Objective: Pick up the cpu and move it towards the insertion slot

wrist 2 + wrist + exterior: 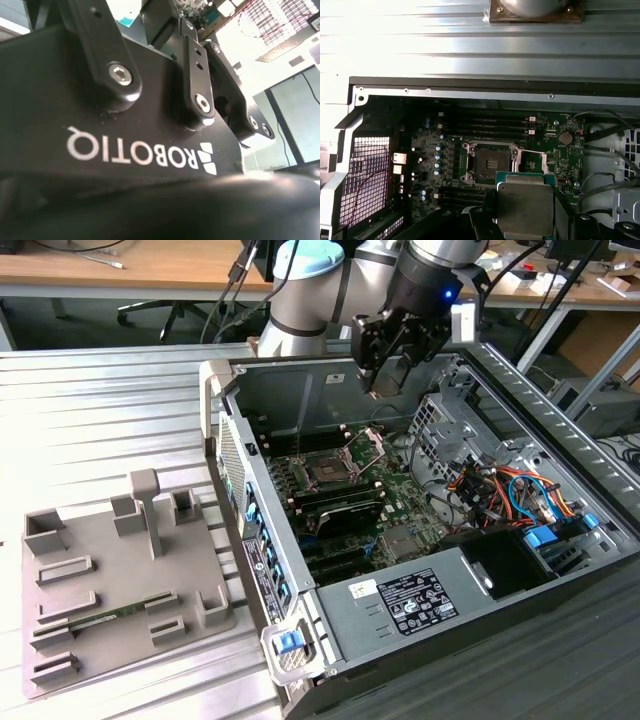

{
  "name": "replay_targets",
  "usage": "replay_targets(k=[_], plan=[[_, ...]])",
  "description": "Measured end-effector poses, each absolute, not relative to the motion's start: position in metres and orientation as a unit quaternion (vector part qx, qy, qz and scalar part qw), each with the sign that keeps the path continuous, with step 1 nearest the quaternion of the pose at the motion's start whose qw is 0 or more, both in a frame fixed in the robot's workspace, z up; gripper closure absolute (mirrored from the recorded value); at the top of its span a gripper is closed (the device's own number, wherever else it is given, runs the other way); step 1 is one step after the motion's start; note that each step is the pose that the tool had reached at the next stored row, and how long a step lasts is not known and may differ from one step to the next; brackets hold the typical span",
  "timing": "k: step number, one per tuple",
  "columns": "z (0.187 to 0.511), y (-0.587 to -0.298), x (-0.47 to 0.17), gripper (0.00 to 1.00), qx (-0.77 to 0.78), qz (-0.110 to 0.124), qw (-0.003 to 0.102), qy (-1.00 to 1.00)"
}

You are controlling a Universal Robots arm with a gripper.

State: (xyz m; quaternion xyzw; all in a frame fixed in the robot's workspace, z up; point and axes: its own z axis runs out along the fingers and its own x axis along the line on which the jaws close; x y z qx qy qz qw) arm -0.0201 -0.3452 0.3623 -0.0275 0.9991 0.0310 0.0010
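In the first wrist view the cpu [525, 202], a flat square chip with a pale metal top and green edge, sits clamped between the black fingers [485, 215] of my gripper [525, 222]. The insertion slot [490, 162] lies just beyond it on the motherboard, dark in the centre with its silver bracket swung open. The exterior view has my gripper [382, 380] hanging above the open computer case, up and to that view's right of the insertion slot [328, 470]. The linkages of the gripper's black housing [150, 115] show close up in the second wrist view.
Long black memory slots [340, 505] lie beside the socket. A drive cage [440, 425], coloured cables [505, 490] and a power supply [420, 600] crowd the case at the exterior view's right. A grey fixture tray [110, 580] holding a green memory stick [100, 620] lies outside on the left.
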Motion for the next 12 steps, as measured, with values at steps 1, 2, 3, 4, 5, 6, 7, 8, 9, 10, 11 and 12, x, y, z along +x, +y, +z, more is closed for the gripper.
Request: replay_targets(k=[1,2,3,4,5,6,7,8,9,10,11,12], plan=[[0.3619,-0.345,-0.0201,0.45,-0.024,0.031,0.001,0.999],[0.3615,-0.3449,-0.0201,0.45,-0.02,0.031,0.001,0.999],[0.3612,-0.3447,-0.0202,0.45,-0.016,0.031,0.001,0.999],[0.3609,-0.3444,-0.0203,0.45,-0.012,0.031,0.001,0.999],[0.3607,-0.3443,-0.0203,0.45,-0.011,0.031,0.002,0.999],[0.3604,-0.3443,-0.0203,0.45,-0.009,0.032,0.002,0.999],[0.3603,-0.3443,-0.0204,0.45,-0.009,0.034,0.002,0.999],[0.3598,-0.3443,-0.0204,0.45,-0.006,0.038,0.002,0.999],[0.3596,-0.3443,-0.0203,0.45,-0.004,0.04,0.002,0.999],[0.3594,-0.3443,-0.0203,0.45,-0.003,0.042,0.002,0.999],[0.3592,-0.3443,-0.0204,0.45,-0.001,0.044,0.002,0.999],[0.359,-0.3442,-0.0204,0.45,-0.001,0.045,0.002,0.999]])
